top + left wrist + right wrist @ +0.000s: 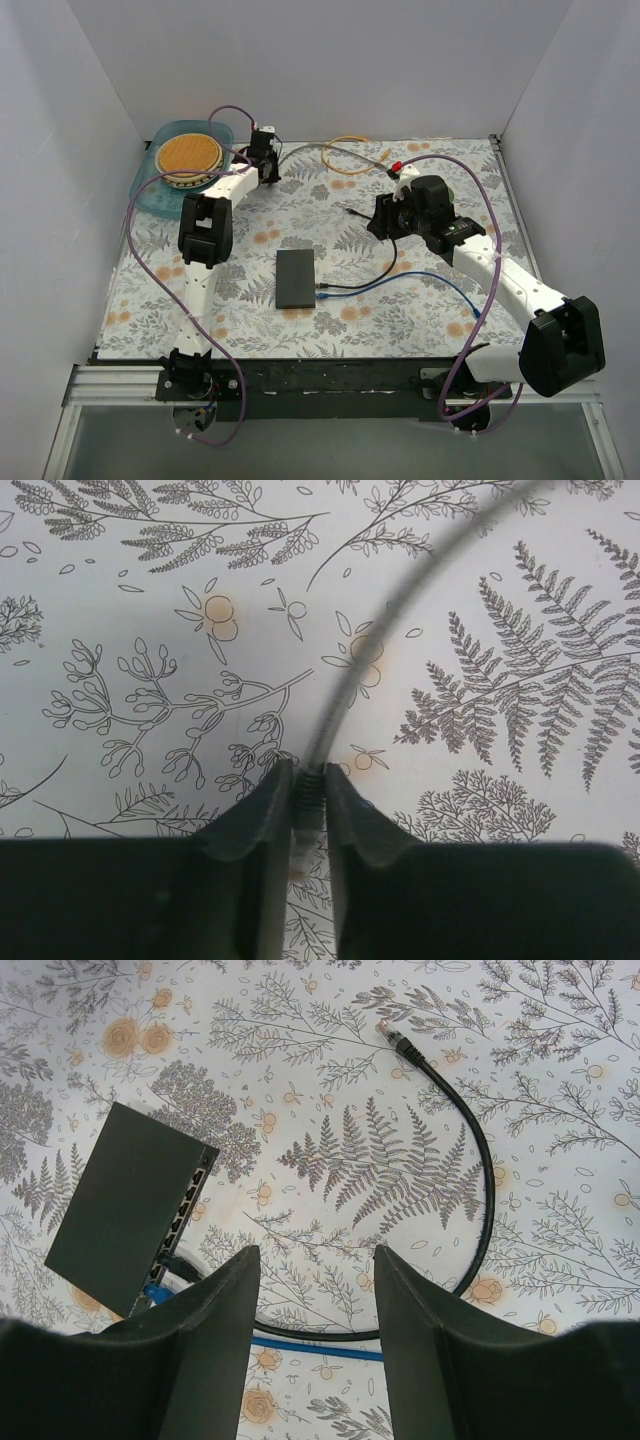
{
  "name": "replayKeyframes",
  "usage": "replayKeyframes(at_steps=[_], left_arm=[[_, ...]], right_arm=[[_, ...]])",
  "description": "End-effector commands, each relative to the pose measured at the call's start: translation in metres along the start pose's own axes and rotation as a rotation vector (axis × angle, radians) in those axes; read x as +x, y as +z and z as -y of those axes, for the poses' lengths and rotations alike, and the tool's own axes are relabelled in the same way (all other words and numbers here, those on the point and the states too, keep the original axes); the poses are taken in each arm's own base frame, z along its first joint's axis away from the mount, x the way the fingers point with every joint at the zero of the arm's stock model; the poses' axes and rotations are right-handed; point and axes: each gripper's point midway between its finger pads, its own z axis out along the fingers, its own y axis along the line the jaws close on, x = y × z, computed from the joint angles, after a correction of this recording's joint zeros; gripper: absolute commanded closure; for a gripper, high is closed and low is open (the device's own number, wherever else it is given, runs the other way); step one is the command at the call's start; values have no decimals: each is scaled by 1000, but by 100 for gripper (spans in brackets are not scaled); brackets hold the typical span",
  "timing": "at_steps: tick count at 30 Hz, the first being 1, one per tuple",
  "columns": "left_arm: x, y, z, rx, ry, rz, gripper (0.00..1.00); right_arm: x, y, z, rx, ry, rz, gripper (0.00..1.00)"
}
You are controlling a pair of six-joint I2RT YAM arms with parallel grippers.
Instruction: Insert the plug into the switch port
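Grey cable (400,590) ended in a plug (305,832), half hidden, clenched between the left gripper (305,776) fingers. The right gripper (315,1252) hung released, with the switch (120,1210) left of its fingers and a black cable (482,1160) curling to their right.

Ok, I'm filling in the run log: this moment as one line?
left hand: shut on plug | right hand: open, empty | switch: untouched | plug: not inserted

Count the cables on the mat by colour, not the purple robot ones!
Black cable: 1
Blue cable: 1
Grey cable: 1
Orange cable: 1
Total: 4
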Motion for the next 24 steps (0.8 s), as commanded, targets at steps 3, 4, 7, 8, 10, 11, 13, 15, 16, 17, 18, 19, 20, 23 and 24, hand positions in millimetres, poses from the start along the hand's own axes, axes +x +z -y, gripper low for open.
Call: replayKeyframes(at_steps=[3, 4, 7, 8, 10, 11, 13, 15, 16, 17, 18, 19, 20, 23, 24], left_arm=[[36, -5, 6, 34, -13, -111, 100], [30, -12, 13, 72, -19, -103, 100], [22, -30, 31, 179, -39, -100, 100], [7, -46, 39, 224, -49, -72, 100], [2, -64, 49, 291, -74, -64, 100], [-15, -89, 62, 376, -80, -33, 100], [-12, -108, 72, 444, -103, -38, 100], [-22, -139, 84, 518, -102, -19, 100], [-21, -151, 91, 545, -97, -16, 100], [-7, -157, 92, 558, -95, -46, 100], [-14, -180, 99, 604, -86, -24, 100], [-9, -189, 105, 628, -76, -30, 100], [10, -194, 105, 644, -75, -69, 100], [36, -229, 115, 731, -60, -116, 100], [45, -236, 116, 746, -57, -134, 100]], right_arm=[[-11, -10, -5, -20, -5, 44, 44], [-11, -11, -5, -21, -4, 44, 44], [-16, -17, -7, -23, -11, 59, 44], [-19, -20, -8, -25, -15, 69, 44], [-24, -25, -9, -28, -23, 87, 44], [-24, -27, -11, -31, -26, 88, 44], [-28, -31, -12, -35, -37, 103, 44], [-32, -35, -14, -43, -43, 115, 44], [-33, -36, -15, -47, -45, 118, 44], [-34, -37, -17, -54, -48, 122, 44], [-35, -38, -20, -71, -54, 127, 44], [-36, -39, -23, -87, -57, 131, 44], [-35, -39, -25, -104, -66, 130, 44], [-36, -41, -35, -160, -84, 138, 44], [-34, -42, -40, -188, -90, 133, 44]])
